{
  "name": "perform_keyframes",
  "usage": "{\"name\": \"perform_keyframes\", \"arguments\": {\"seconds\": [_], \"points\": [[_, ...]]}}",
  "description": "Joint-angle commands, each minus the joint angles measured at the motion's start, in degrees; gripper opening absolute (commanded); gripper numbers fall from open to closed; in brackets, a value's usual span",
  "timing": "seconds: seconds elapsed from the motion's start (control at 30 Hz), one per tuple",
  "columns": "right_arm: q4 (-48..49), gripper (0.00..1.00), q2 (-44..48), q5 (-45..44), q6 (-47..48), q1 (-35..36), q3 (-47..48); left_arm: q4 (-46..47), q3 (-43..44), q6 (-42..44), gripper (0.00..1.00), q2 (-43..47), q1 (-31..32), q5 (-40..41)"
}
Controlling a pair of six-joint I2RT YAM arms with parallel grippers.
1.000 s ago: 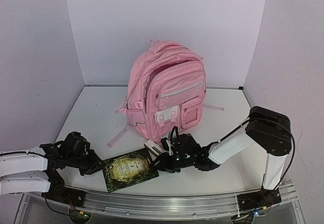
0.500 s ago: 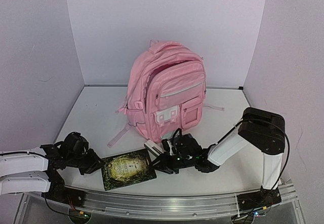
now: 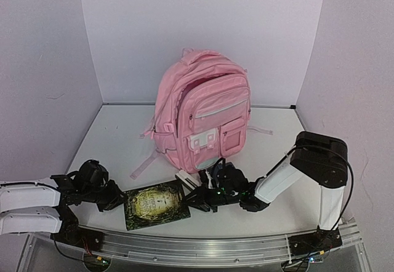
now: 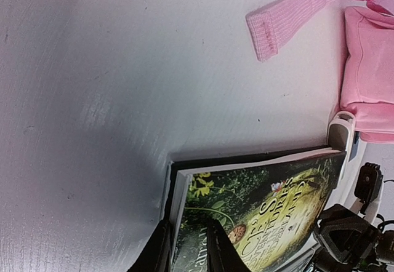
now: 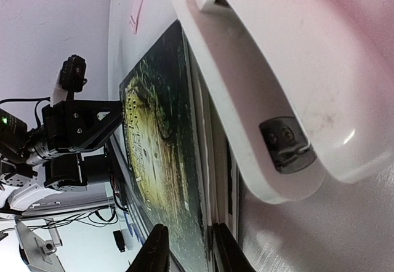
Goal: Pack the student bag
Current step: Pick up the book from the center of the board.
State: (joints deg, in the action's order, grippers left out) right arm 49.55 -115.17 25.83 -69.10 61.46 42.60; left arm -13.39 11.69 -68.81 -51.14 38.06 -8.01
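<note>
White arms (image 3: 280,183), chunky black joints (image 3: 320,158)

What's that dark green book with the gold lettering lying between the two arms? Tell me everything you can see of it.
The dark green book looks like a paperback: leafy cover, gold lettering in a pale oval, white page edges. It lies closed, cover up, on the white table near the arms. The left gripper straddles its left edge; the right gripper straddles the opposite edge, its hold unclear. A white plastic object lies by its far right corner.
</note>
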Motion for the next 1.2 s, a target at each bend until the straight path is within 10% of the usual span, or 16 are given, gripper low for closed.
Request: {"name": "perform_keyframes", "arguments": {"seconds": [0.0,0.6,0.9,1.17], "points": [[13.8,0.21,6.4,0.6,0.1,2.9,2.1,4.2,1.7,1.0,0.20,-1.9,1.0,-10.1],[14.8,0.00,7.6,-1.2,2.3,4.0,1.9,5.5,2.2,2.3,0.21,-1.4,0.9,-13.0],[-6.0,0.00,18.3,-10.1,13.9,4.2,2.1,-8.2,9.0,7.7,0.72,1.1,0.9,-4.5],[-23.9,0.00,26.4,-12.5,25.1,4.2,6.3,-9.4,19.0,26.2,0.88,-1.5,1.0,-0.1]]}}
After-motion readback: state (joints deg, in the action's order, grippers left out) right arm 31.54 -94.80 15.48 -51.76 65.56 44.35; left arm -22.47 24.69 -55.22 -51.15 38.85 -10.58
